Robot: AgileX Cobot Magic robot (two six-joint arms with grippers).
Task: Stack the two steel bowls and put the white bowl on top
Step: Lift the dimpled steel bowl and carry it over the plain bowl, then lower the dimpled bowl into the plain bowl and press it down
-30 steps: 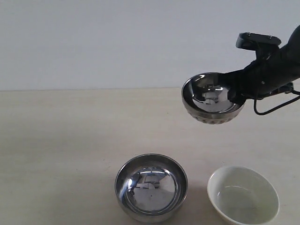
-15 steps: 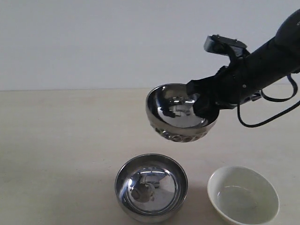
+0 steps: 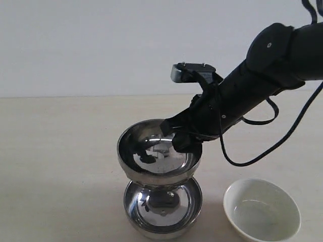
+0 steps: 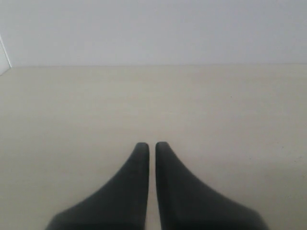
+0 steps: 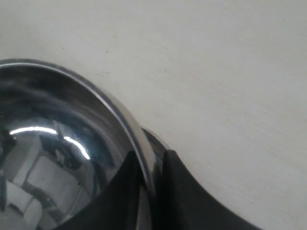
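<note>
Mirrored steel bowl (image 3: 151, 151) now over twin (image 3: 162, 212), perhaps touching, right jaws pinching rim, left jaws closed

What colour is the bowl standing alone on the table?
The bowl is glossy off-white; exterior view.

Two steel bowls (image 3: 151, 151) (image 3: 162, 210), one white bowl (image 3: 262, 209)

A pale table (image 3: 60, 151) meets a white wall (image 3: 101, 45).
</note>
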